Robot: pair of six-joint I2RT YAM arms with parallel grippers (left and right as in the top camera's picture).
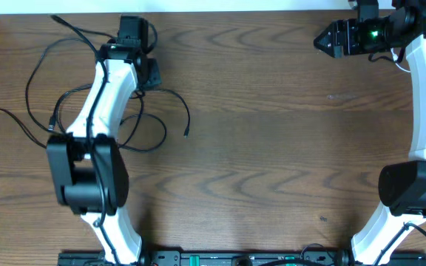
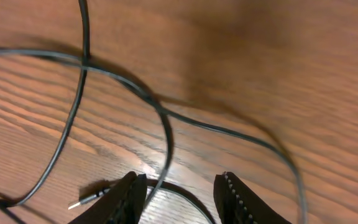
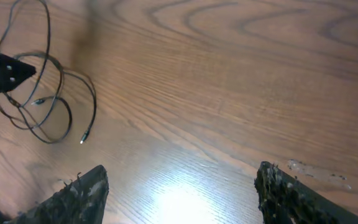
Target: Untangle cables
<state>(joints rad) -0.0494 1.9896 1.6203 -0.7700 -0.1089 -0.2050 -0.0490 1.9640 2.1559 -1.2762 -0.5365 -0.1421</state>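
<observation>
Thin black cables [image 1: 32, 81] lie in crossing loops on the left part of the wooden table, one end [image 1: 186, 133] trailing right. My left gripper [image 1: 143, 66] is low over them with its jaws apart. In the left wrist view my left gripper [image 2: 182, 190] straddles one black cable [image 2: 166, 143] that lies on the wood unclamped, and a small metal-tipped plug [image 2: 86, 201] rests just left of the fingers [image 2: 132, 196]. My right gripper [image 1: 322, 41] is at the far right, well away from the cables [image 3: 55, 93]. In the right wrist view my right gripper [image 3: 179, 186] stands open over bare wood.
Both arm bases stand at the table's front edge [image 1: 213, 255]. The left arm's white links [image 1: 106, 96] cover part of the cable pile. A pale wall strip [image 1: 198, 6] borders the table's far edge.
</observation>
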